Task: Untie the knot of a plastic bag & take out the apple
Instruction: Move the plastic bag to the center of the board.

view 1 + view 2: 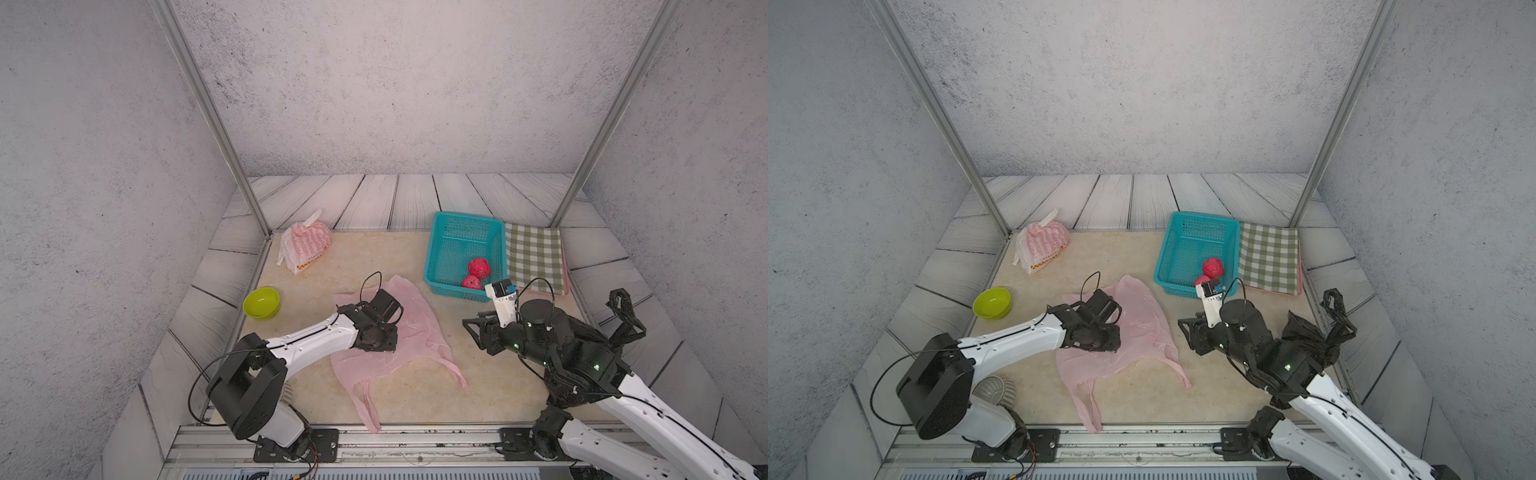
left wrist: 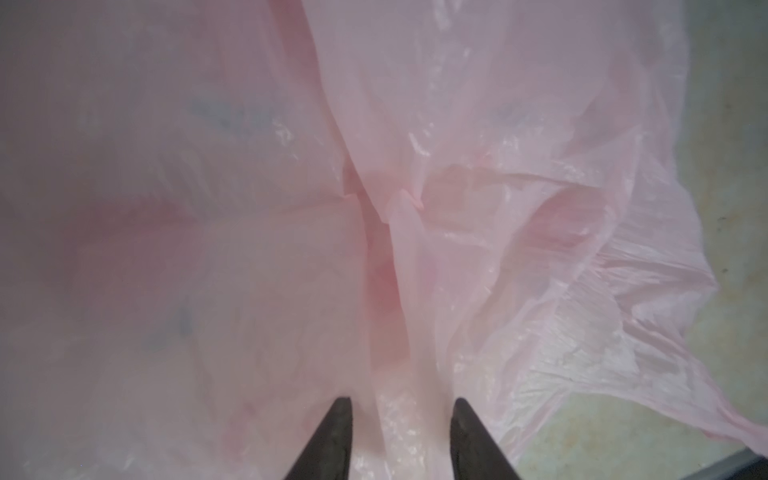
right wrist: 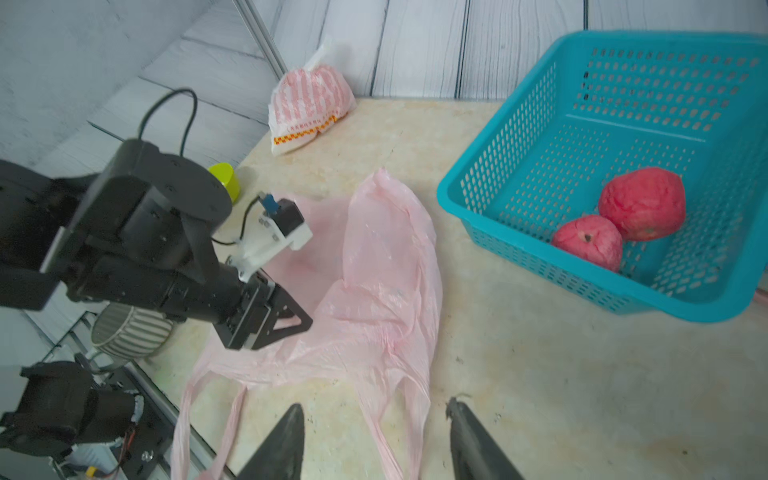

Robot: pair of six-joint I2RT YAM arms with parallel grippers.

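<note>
Jaws parted over the slack pink bag (image 2: 457, 208), the left gripper (image 2: 401, 405) is hovering nearer than the open, empty right gripper (image 3: 376, 405) to the knotted striped bag (image 1: 305, 245) well beyond it, apples (image 3: 642, 203) lying in the basket (image 3: 540, 266).

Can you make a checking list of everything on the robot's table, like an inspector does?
Surface: beige marbled tabletop, a few dark specks.
Job's things: pink plastic bag lies flat, untied; red apples sit in the teal basket.
Clutter: tied printed bag, green bowl, checked cloth, black tied bag, ribbed white cup.
Grippers: left gripper open over the pink plastic bag; right gripper open, empty, above the tabletop.
Cables: black cable loops at both wrists, none seen snagged.
Surroundings: grey walls, plank-look panels, metal posts.
</note>
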